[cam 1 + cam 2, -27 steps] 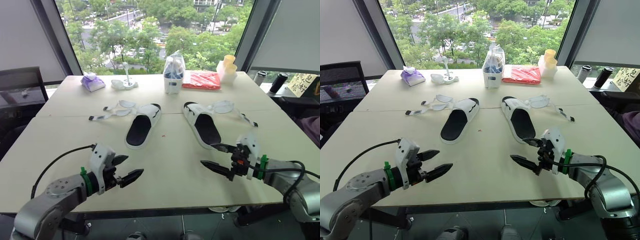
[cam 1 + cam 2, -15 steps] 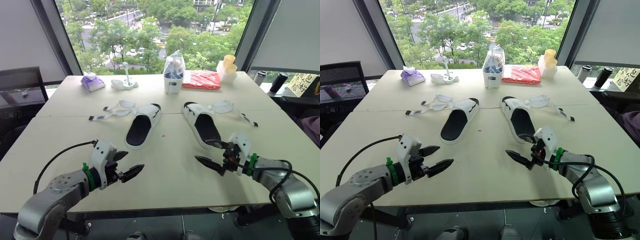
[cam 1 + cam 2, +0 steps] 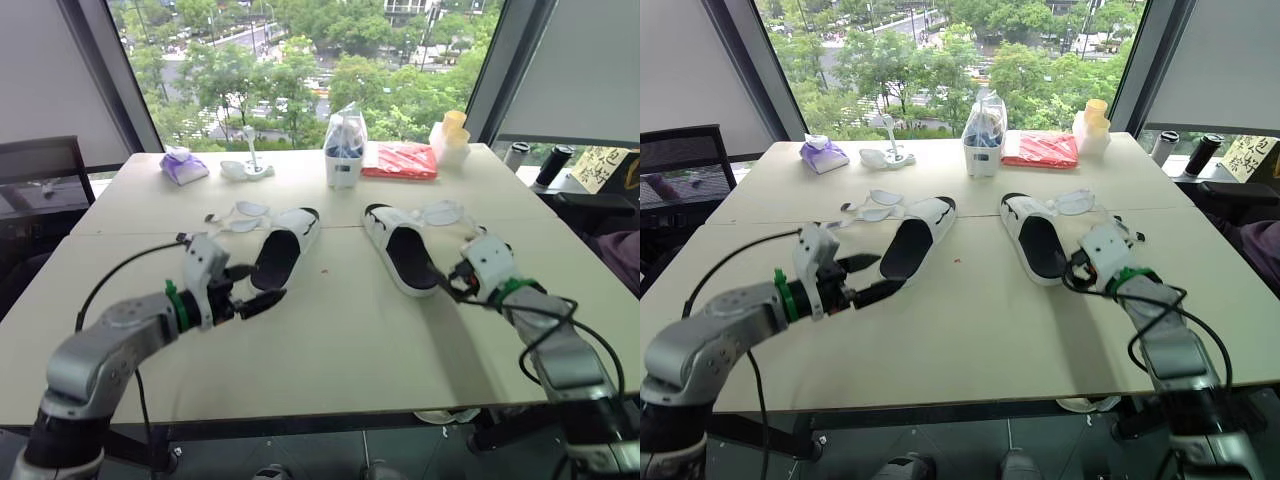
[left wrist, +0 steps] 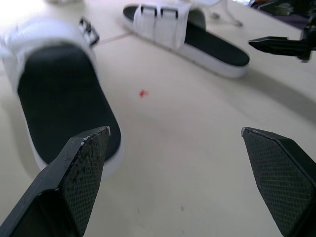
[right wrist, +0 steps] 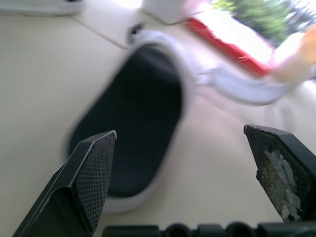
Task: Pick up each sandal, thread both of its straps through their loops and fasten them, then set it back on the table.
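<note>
Two white sandals with black insoles lie side by side mid-table, toes away from me. The left sandal (image 3: 283, 252) has its loose straps (image 3: 235, 215) spread out to its left. The right sandal (image 3: 402, 250) has its unfastened straps (image 3: 455, 215) trailing to its right. My left gripper (image 3: 262, 283) is open at the left sandal's heel (image 4: 64, 98), with nothing between its fingers (image 4: 74, 182). My right gripper (image 3: 1072, 272) is open just right of the right sandal's heel (image 5: 133, 123), holding nothing.
Along the table's far edge stand a purple pack (image 3: 183, 163), a white dish with a stick (image 3: 247, 167), a white bin holding a bag (image 3: 343, 150), a red packet (image 3: 400, 160) and yellow cups (image 3: 450, 135). A black chair (image 3: 40, 170) is at the left.
Both arms have reached forward from the near table edge: the left gripper to the left sandal's heel, the right gripper up beside the right sandal's heel. Both stay open.
</note>
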`<state>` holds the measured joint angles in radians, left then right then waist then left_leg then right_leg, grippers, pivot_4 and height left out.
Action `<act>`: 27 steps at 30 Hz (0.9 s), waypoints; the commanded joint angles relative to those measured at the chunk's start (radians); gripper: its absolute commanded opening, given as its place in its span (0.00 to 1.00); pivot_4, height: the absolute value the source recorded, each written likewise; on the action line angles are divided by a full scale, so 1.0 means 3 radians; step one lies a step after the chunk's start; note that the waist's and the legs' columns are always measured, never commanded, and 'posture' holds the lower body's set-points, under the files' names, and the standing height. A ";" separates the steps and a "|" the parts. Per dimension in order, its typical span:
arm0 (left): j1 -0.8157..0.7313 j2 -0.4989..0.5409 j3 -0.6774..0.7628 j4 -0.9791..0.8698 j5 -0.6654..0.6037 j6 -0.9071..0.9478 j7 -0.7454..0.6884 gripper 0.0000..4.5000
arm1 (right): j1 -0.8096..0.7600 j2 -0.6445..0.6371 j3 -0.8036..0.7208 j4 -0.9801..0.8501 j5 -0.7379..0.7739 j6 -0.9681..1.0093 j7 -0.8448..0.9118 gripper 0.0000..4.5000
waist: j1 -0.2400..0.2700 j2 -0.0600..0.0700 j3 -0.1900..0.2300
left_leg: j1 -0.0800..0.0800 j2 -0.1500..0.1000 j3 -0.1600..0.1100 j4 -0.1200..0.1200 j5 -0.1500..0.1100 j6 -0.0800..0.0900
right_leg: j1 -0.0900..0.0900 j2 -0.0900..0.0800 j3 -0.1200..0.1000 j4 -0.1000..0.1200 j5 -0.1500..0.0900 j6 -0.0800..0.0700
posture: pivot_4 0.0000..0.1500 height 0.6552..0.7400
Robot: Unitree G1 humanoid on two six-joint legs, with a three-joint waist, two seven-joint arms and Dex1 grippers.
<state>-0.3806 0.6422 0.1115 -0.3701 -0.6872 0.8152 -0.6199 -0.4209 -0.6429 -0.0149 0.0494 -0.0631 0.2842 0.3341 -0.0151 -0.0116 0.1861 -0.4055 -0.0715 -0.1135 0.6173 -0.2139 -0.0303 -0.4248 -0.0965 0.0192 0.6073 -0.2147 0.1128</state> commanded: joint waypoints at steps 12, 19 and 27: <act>-0.0137 -0.0393 -0.0184 -0.0010 0.0103 -0.0156 0.0036 0.99 | -0.1768 0.0508 0.1047 0.2432 -0.1288 -0.1072 -0.0744 0.99 | -0.0018 -0.0004 0.0002 | 0.0006 0.0000 0.0000 -0.0004 0.0010 -0.0015 | -0.0005 0.0004 0.0008 0.0017 0.0001 0.0000 | 1.00 1.00; 0.0023 -0.0628 -0.0089 -0.0249 0.0113 -0.0165 0.0402 1.00 | -0.2450 0.0815 0.1473 0.3707 -0.1729 -0.1241 -0.1023 0.69 | -0.0027 -0.0004 0.0002 | 0.0008 -0.0001 -0.0001 -0.0007 0.0014 -0.0021 | -0.0005 0.0006 0.0011 0.0019 0.0003 0.0003 | 1.00 1.00; 0.0164 -0.0689 -0.0010 -0.0407 0.0055 -0.0142 0.0600 1.00 | -0.2570 0.0892 0.1619 0.4050 -0.1896 -0.1322 -0.1097 0.00 | -0.0030 -0.0004 0.0002 | 0.0010 -0.0001 -0.0005 -0.0009 0.0017 -0.0027 | -0.0004 0.0010 0.0011 0.0020 0.0009 0.0007 | 1.00 1.00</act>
<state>-0.3324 0.4331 0.0799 -0.4538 -0.6591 0.7805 -0.4478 -1.1682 -0.3752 0.4646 1.2558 -0.6208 -0.1023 0.0151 -0.0241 -0.0128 0.1867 -0.4021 -0.0718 -0.1149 0.6145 -0.2084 -0.0387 -0.4260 -0.0934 0.0226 0.6134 -0.2120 0.1142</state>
